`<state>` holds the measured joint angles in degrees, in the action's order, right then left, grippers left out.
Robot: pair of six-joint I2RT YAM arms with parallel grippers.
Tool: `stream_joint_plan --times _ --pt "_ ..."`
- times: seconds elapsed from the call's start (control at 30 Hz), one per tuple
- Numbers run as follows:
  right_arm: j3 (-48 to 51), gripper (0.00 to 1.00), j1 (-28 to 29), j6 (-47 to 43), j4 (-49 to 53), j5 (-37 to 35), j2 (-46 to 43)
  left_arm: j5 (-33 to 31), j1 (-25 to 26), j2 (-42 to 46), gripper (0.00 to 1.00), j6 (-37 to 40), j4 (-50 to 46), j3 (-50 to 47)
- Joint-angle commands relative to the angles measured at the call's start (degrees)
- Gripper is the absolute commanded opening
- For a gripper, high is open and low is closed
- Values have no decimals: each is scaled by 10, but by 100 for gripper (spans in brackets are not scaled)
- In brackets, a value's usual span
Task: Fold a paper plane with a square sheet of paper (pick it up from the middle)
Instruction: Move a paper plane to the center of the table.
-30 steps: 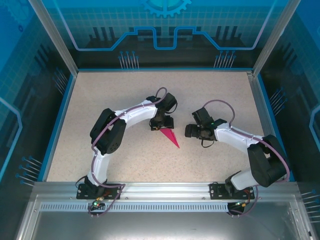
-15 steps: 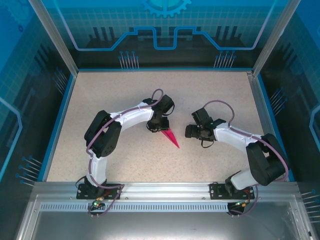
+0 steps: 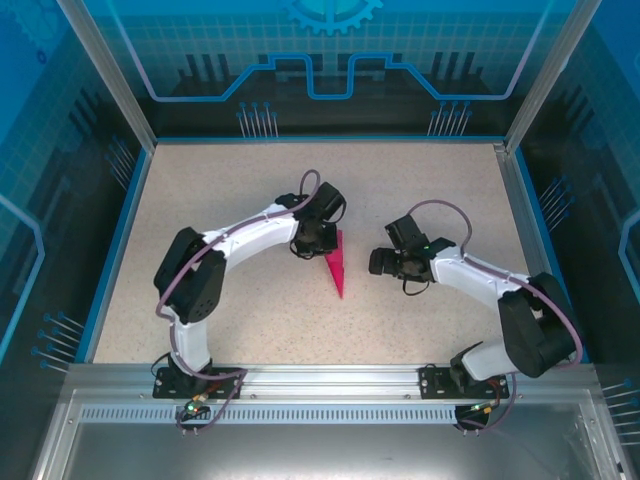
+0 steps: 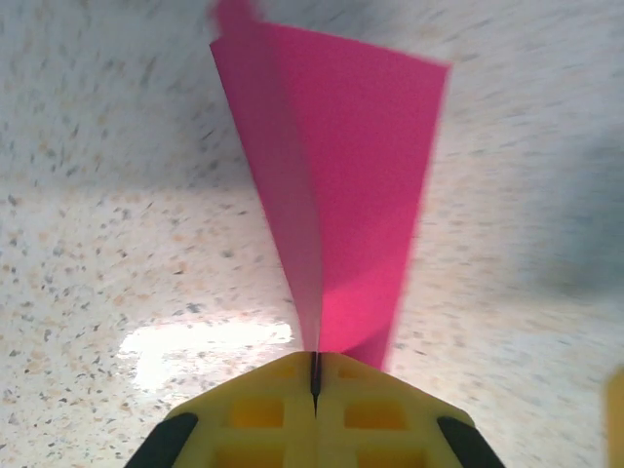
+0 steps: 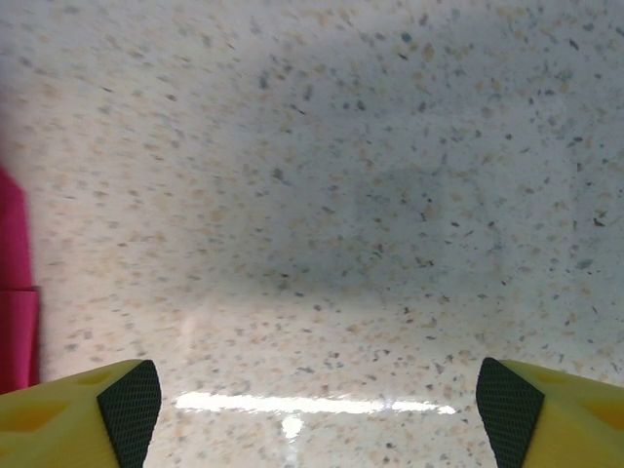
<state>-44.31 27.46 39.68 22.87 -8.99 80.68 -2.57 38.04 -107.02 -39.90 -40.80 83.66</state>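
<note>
Seeing left gripper (image 4: 315,375) clamped tight on the paper plane (image 4: 341,185); yellow pads (image 4: 263,409) pressed flat together in the left wrist view, just a thin dark seam between them, pink paper pinched right in that seam; narrowing into the jaws, widening away from them, with one sharp crease up the left side and the far corner blurred; soft shadow on the speckled table (image 3: 220,190) beside and under the paper; can't tell whether fully lifted or resting on the surface

From the top camera, reading the plane as a narrow magenta dart near table centre; wide end on the far side, right by the left wrist, point aimed at the near edge; sitting between the two grippers, touching the left one, apart from the right one

Reading right gripper (image 3: 378,262) as wide open and holding nothing; yellow fingertips (image 5: 78,409) at both bottom corners of the right wrist view, bare table between them; strip of the same pink at the left edge of that view, clear of the left fingertip as far as visible; in the top view, parked just right of the plane, facing it, near but not touching; both arms bent inward toward table centre, bases at the near rail
</note>
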Motion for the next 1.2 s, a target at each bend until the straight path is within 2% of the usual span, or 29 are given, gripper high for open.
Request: stream_joint_plan --times 0.0,0.1,0.27,0.43,0.67,0.9,1.17 --pt "8 89 -19 11 -26 48 -45 40 -1 49 0 73 60 -21" --pt "30 90 -35 10 -83 131 -69 106 -14 62 0 99 119 -49" --pt "55 88 -51 26 -170 265 -76 228 -38 51 0 75 237 -102" --pt "74 79 -51 36 -196 271 -84 294 -50 13 0 39 320 -132" --pt "75 70 -50 32 -203 280 -65 308 -53 -30 0 17 362 -158" --pt "28 57 -24 11 -186 282 7 296 -60 -46 0 5 381 -197" --pt "-18 57 3 -7 -156 250 69 275 -65 -47 0 12 367 -214"
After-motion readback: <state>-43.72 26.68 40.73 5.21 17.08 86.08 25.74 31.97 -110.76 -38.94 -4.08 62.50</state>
